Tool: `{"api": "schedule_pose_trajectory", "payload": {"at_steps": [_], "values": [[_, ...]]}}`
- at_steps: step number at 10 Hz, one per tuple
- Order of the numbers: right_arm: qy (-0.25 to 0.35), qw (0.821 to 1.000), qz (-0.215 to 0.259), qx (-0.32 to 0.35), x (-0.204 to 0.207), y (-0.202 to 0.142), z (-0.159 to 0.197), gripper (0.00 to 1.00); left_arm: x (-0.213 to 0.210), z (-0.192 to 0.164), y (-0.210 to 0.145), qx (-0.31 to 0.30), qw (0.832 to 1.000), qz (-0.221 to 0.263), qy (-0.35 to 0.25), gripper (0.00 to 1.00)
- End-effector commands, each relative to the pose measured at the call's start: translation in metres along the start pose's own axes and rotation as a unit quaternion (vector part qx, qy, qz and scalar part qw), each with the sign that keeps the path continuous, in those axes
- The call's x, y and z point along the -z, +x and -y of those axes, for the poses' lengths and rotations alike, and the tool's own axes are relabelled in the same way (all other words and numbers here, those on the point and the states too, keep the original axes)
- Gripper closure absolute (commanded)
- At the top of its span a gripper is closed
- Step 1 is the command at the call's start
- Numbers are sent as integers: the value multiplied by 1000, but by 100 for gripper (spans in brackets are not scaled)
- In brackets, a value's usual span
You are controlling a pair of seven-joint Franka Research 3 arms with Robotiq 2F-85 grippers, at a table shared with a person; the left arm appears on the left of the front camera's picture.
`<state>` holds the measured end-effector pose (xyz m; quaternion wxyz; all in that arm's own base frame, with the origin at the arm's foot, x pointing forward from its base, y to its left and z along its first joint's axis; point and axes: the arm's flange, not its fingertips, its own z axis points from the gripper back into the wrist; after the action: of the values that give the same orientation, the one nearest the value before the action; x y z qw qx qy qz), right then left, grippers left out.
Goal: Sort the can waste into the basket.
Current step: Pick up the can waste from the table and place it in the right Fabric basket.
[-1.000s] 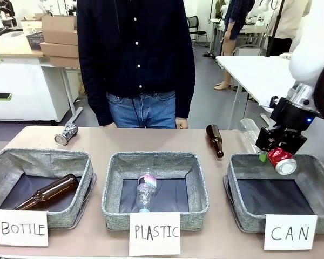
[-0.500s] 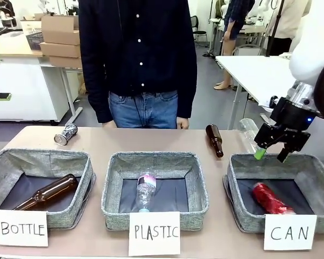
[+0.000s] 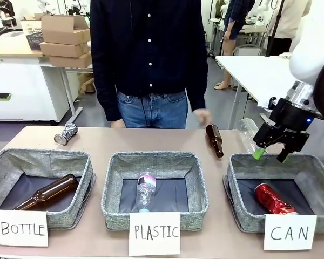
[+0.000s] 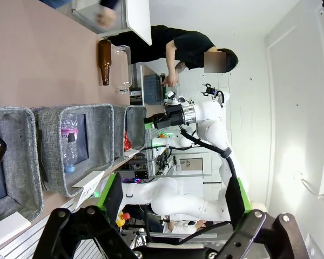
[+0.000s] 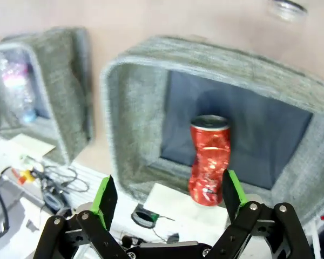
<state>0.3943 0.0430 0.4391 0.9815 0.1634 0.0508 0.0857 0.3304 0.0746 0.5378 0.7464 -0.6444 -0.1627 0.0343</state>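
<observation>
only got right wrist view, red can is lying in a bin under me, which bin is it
Observer: The basket; the front view shows its CAN label.
Operator: any can not binned
Observer: Yes, a silvery can lies on the table at far left, beyond the BOTTLE bin.
Operator: left gripper busy
Observer: No, the left gripper is open and holds nothing.
</observation>
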Motion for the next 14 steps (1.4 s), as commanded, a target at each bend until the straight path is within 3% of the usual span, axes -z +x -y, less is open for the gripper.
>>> {"api": "schedule_pose_trajectory", "payload": {"at_steps": [1, 2, 3, 4, 5, 6, 7, 8, 14], "values": [[196, 970, 27, -139, -16, 5, -20, 0, 0, 2, 0, 11, 1000, 1, -13, 0], [332, 918, 79, -204, -29, 7, -39, 0, 0, 2, 0, 11, 1000, 1, -13, 0], [452, 866, 147, -154, -44, 7, -53, 0, 0, 2, 0, 11, 1000, 1, -13, 0], [574, 786, 183, -139, -58, 1, -53, 0, 0, 2, 0, 11, 1000, 1, -13, 0], [645, 721, 192, -166, -65, -7, -45, 0, 0, 2, 0, 11, 1000, 1, -13, 0], [654, 704, 240, -137, -67, -9, -39, 0, 0, 2, 0, 11, 1000, 1, -13, 0], [579, 726, 367, -47, -66, -9, -39, 0, 0, 2, 0, 11, 1000, 1, -13, 0], [420, 885, 164, -111, -83, -6, -59, 0, 0, 2, 0, 11, 1000, 1, -13, 0], [420, 885, 164, -111, -83, -6, -59, 0, 0, 2, 0, 11, 1000, 1, -13, 0]]}}
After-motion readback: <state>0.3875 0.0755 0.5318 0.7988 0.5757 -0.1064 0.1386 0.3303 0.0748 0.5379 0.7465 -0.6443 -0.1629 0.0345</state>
